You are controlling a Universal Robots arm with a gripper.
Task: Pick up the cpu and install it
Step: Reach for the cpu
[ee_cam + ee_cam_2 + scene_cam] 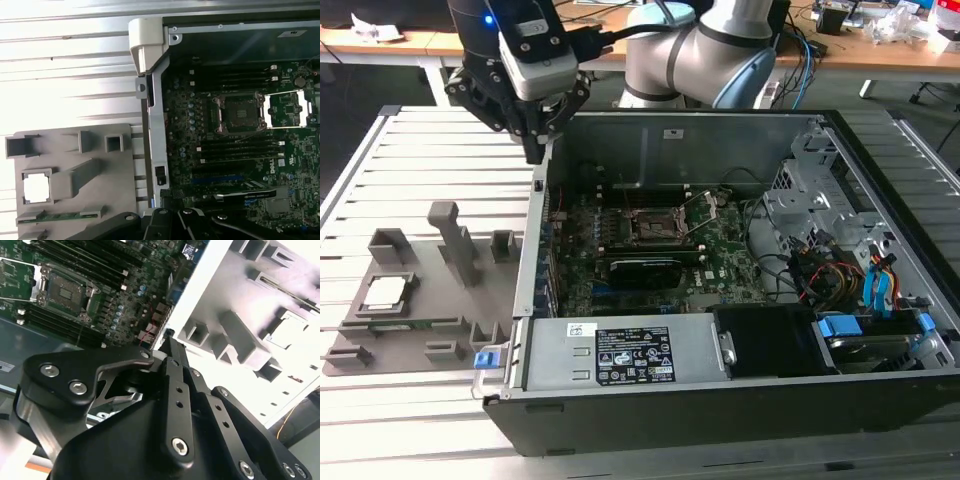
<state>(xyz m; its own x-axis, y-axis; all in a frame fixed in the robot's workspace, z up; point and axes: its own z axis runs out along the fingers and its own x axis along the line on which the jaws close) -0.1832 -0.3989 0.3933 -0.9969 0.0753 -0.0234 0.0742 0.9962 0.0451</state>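
The cpu (385,290) is a small silver square lying in a recess of the grey fixture plate (440,300), at the exterior view's left, outside the computer case. It glares bright in both wrist views (290,330) (36,187). The motherboard socket (655,225) (67,290) (239,112) sits bare, with its load plate (287,110) flipped open beside it. My gripper (535,150) (170,342) (172,215) hangs shut above the case's back corner near the fixture. It holds nothing and is well above the cpu.
The open black case (720,400) holds a power supply (620,355), a graphics card (645,268) and drive cables (880,290). A green memory stick (390,325) (60,216) lies on the fixture near the cpu. Grey posts (455,240) rise from it. Everything rests on a slatted metal table (400,150).
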